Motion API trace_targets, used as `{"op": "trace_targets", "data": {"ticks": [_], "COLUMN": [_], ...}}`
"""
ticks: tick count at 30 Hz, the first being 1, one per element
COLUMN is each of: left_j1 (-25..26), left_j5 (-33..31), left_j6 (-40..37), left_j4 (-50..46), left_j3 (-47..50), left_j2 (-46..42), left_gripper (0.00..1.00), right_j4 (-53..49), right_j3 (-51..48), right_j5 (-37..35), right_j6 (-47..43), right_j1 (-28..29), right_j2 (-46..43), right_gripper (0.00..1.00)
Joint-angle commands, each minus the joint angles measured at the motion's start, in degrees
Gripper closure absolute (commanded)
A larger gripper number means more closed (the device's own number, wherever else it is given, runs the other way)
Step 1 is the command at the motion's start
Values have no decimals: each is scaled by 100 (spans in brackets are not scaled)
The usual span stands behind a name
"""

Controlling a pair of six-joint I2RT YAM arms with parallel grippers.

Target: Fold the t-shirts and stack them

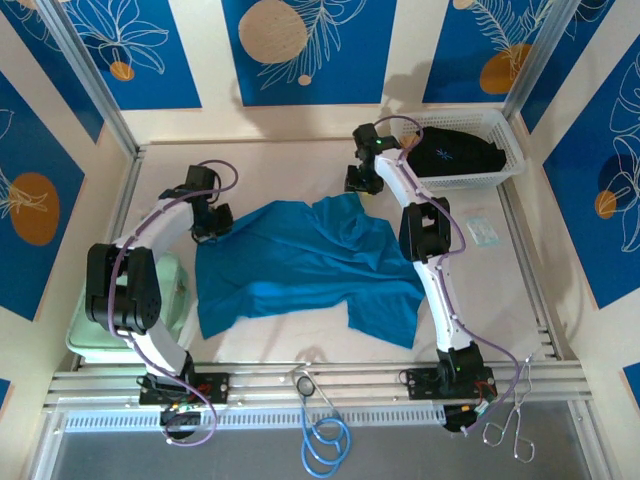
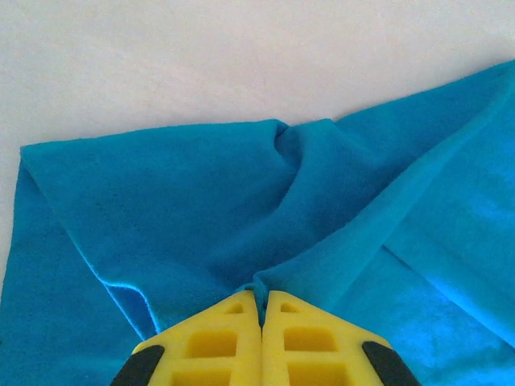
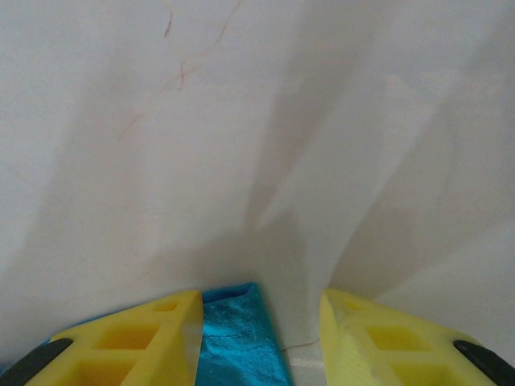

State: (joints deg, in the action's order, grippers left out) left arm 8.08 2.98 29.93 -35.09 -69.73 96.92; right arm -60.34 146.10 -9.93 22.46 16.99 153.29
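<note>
You're at the spreading-out step: the teal t-shirt [image 1: 300, 265] lies rumpled across the middle of the desk [image 1: 290, 165]. Your left claw [image 2: 261, 301] is clamped tight on its far-left edge. Your right claw [image 3: 261, 296], at the far-right corner, stands parted with a tip of teal cloth between the jaws, unpinched. Next, I'd close it there and draw both apart to flatten the cloth. The black t-shirt [image 1: 450, 155] sits in the basket [image 1: 510, 165], far right

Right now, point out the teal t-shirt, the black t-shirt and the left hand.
teal t-shirt [image 1: 300, 265]: top view, its middle.
black t-shirt [image 1: 468, 158]: top view, its middle.
left hand [image 2: 261, 299]: left wrist view, between fingertips.
</note>
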Motion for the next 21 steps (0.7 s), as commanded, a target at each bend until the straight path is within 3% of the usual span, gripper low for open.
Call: {"op": "trace_targets", "data": {"ticks": [1, 21], "left_j1": [49, 72], "left_j5": [31, 57], "left_j6": [-41, -24], "left_j4": [25, 106], "left_j3": [-93, -66], "left_j2": [77, 183], "left_gripper": [100, 99], "right_j4": [-390, -872], "right_j3": [-202, -473], "right_j5": [151, -225], "right_j6": [46, -102], "right_j1": [173, 419], "right_j2": [-97, -10], "right_gripper": [57, 64]}}
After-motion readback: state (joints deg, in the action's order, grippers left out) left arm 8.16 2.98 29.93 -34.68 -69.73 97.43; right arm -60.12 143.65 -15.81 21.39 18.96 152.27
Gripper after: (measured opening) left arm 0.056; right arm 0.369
